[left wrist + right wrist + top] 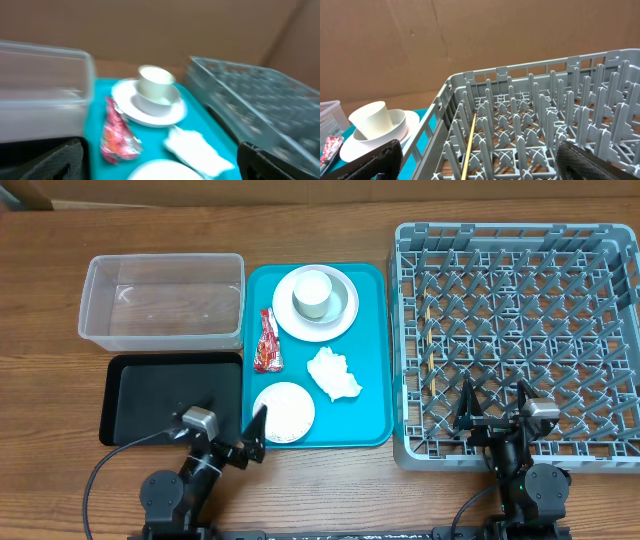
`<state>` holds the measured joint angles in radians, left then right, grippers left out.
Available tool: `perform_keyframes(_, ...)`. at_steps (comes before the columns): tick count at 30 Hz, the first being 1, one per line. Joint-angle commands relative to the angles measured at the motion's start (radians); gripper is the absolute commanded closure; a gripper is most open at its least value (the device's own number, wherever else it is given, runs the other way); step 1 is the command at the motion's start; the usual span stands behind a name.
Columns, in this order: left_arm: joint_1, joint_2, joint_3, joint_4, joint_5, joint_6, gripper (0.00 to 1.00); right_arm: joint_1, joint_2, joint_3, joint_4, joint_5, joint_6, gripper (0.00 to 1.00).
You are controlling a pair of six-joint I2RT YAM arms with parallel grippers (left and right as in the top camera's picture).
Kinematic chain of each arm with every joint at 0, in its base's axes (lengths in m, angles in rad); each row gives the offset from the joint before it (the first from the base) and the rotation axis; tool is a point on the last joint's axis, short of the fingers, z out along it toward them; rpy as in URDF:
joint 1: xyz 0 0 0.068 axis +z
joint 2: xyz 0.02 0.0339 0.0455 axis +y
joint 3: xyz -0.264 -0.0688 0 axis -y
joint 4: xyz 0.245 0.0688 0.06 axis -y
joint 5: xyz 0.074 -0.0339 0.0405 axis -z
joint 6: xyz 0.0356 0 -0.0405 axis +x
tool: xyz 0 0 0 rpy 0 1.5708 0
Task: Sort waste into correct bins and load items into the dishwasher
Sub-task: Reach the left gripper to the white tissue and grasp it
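Observation:
On the teal tray (372,355) a white cup (312,295) stands in a pale bowl (342,298) on a round plate (300,325). A red wrapper (268,342), a crumpled white tissue (334,373) and a round whitish dish (283,412) lie nearer me. Loose rice shows on the dish. The clear tub (160,300) and black tray (165,395) sit to the left, the grey dish rack (520,340) to the right. My left gripper (225,438) is open and empty at the tray's near-left corner, facing the wrapper (117,132) and tissue (197,150). My right gripper (495,408) is open and empty over the rack's near edge (520,145).
A thin wooden stick (428,330) lies in the rack's left part and also shows in the right wrist view (470,145). The left wrist view is blurred. The cup (156,82) and tub (42,85) show beyond the wrapper. A cardboard wall stands behind the table.

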<state>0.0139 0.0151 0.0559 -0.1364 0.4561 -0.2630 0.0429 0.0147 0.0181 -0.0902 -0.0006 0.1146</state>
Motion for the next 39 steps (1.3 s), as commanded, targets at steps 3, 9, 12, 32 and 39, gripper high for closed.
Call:
perform_keyframes(3,0.005,0.011,0.249,-0.095,0.154,-0.052,0.0,0.001,-0.012,-0.01,0.006,-0.005,-0.003,0.0)
perform_keyframes(9,0.005,0.279,0.62,-0.275,0.312,-0.048,0.0,0.001,-0.012,-0.01,0.006,-0.005,-0.003,0.0)
perform_keyframes(12,0.004,0.493,0.819,-0.416,0.457,-0.047,0.0,0.001,-0.012,-0.01,0.006,-0.005,-0.003,0.0)
perform_keyframes(32,-0.108,1.357,1.274,-0.927,0.523,0.048,0.94,0.001,-0.012,-0.01,0.006,-0.005,-0.003,0.0)
perform_keyframes(39,-0.378,1.386,1.274,-0.914,-0.08,-0.155,0.96,0.001,-0.012,-0.01,0.006,-0.005,-0.003,0.0)
